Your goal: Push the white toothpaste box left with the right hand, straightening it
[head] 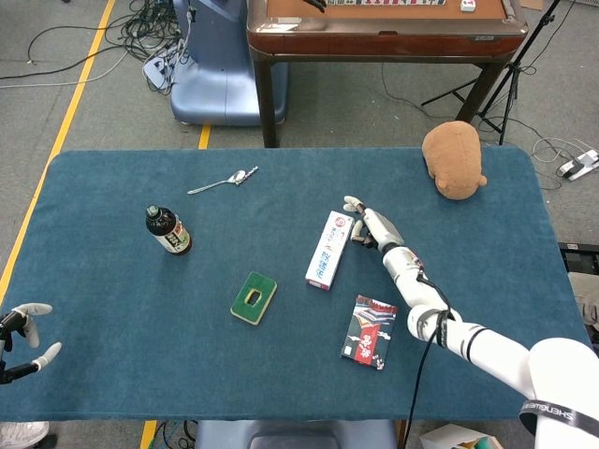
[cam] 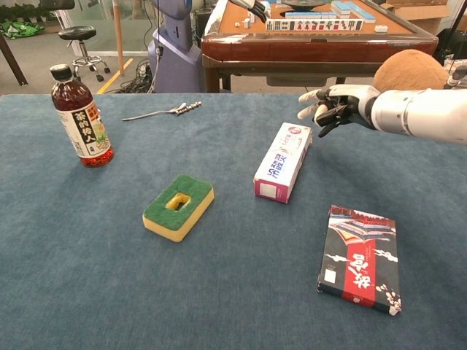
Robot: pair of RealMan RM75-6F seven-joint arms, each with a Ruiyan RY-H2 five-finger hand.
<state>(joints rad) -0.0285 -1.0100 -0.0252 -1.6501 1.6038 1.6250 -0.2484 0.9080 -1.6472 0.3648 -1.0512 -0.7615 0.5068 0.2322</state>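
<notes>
Tabletop: box (head: pixel 329 249) just left of R hand (head: pixel 371 225)

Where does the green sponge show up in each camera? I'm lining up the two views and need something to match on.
Head view: the green sponge lies left of centre, below and left of the white toothpaste box.
Chest view: the sponge lies left of centre, left of and nearer than the box.
Shared landmark: the bottle, further left in both views.
</notes>
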